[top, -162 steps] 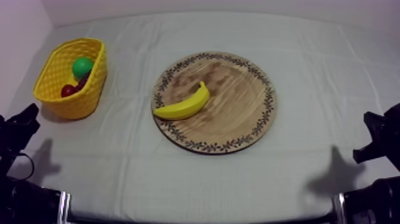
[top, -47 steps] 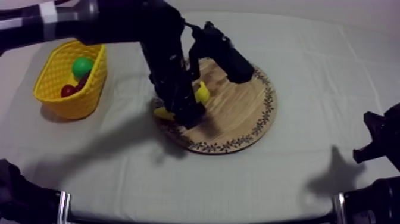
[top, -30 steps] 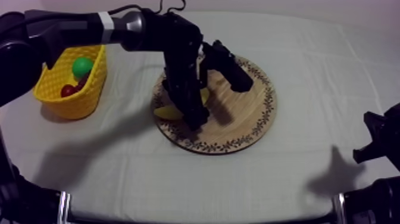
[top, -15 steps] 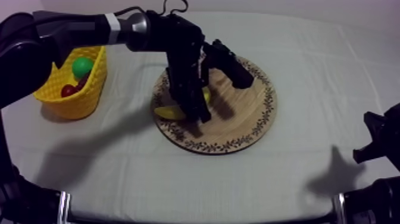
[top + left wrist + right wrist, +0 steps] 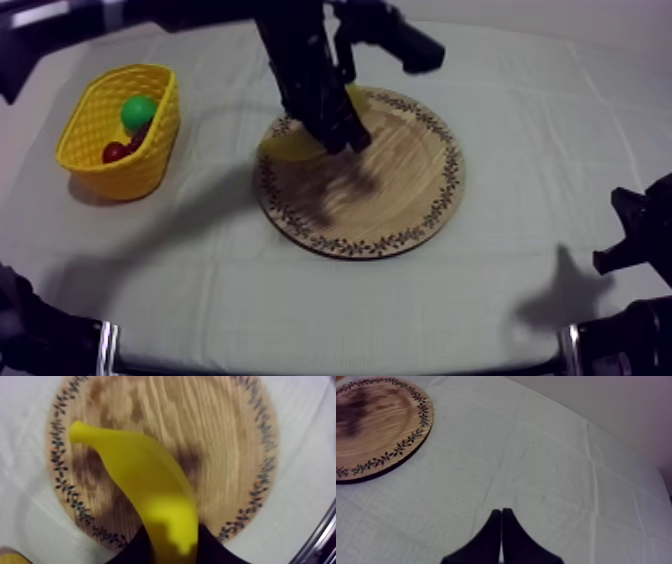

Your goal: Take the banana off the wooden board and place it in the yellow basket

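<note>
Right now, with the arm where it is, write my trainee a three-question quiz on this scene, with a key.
1. Fill in: the banana is clamped in the ___ gripper, above the wooden board.
2. True or false: a small red fruit lies in the yellow basket.
3. The right gripper is: A) shut on nothing; B) open; C) shut on the banana.
Key: 1 left gripper; 2 true; 3 A.
</note>
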Robot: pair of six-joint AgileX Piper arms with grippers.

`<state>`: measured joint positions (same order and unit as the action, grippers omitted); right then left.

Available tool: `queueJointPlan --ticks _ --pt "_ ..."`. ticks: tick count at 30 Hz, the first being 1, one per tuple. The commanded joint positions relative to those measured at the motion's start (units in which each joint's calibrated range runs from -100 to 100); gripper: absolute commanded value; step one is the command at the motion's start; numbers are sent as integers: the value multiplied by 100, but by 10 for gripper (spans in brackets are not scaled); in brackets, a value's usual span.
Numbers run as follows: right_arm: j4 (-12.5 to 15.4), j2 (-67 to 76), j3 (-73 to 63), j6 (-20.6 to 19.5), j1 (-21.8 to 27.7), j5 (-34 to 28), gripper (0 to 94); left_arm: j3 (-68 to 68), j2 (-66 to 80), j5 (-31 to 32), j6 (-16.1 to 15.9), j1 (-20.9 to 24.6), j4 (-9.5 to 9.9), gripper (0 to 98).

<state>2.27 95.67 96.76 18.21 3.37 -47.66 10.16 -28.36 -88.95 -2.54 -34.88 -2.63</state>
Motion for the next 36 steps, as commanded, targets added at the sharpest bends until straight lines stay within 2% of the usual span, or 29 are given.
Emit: queueJointPlan --ticks 1,6,10,17,24,36 --pt "0 0 1 -2 0 0 3 176 344 -240 169 3 5 194" --pt "0 0 1 -2 0 0 3 351 695 -736 502 55 -10 194" --pt "0 0 1 -2 0 0 3 241 861 -875 690 168 -18 193" --pt "0 0 1 -2 0 0 3 -156 1112 -915 930 711 -57 190" --pt "0 0 1 -2 0 0 3 -563 1317 -918 948 1552 -150 187" --pt "0 0 1 -2 0 0 3 -1121 1675 -919 784 2782 -164 186"
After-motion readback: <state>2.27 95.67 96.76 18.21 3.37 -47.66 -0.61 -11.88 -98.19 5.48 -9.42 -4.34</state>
